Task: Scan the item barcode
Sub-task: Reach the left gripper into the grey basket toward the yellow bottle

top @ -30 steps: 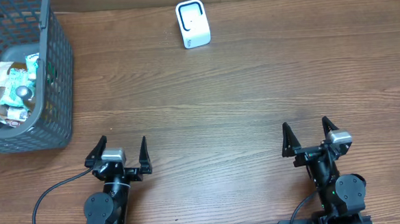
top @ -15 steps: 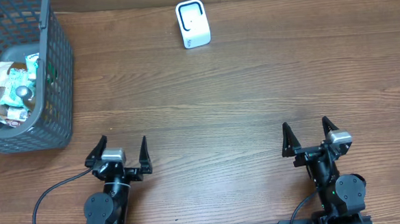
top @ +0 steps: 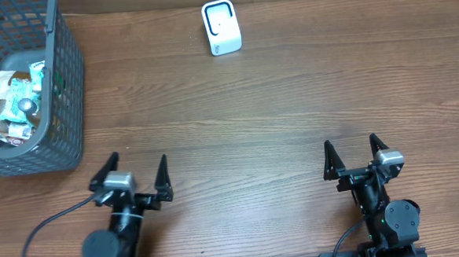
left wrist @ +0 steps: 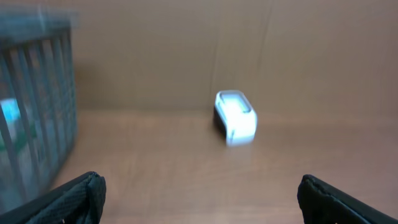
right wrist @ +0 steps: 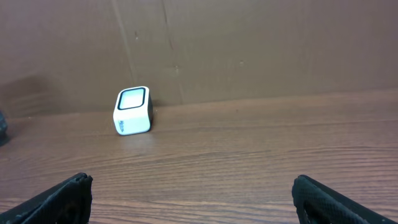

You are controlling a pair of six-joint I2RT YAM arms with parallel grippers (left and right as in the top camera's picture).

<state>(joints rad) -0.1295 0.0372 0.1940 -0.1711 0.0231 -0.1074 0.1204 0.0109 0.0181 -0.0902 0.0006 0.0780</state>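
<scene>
Grey mesh basket at the far left of the bench holds the item, a crumpled green-and-white packet lying low inside. My left claw is nearest, fingers wide apart and empty, so I'd lift it over the rim, descend straight down and pinch an edge. I can't see the barcode yet. The white scanner stands back centre. The right claw is also spread and empty.

Left pincer has risen slightly. The arm behind it has swung left. Left wrist view is now motion-blurred.
</scene>
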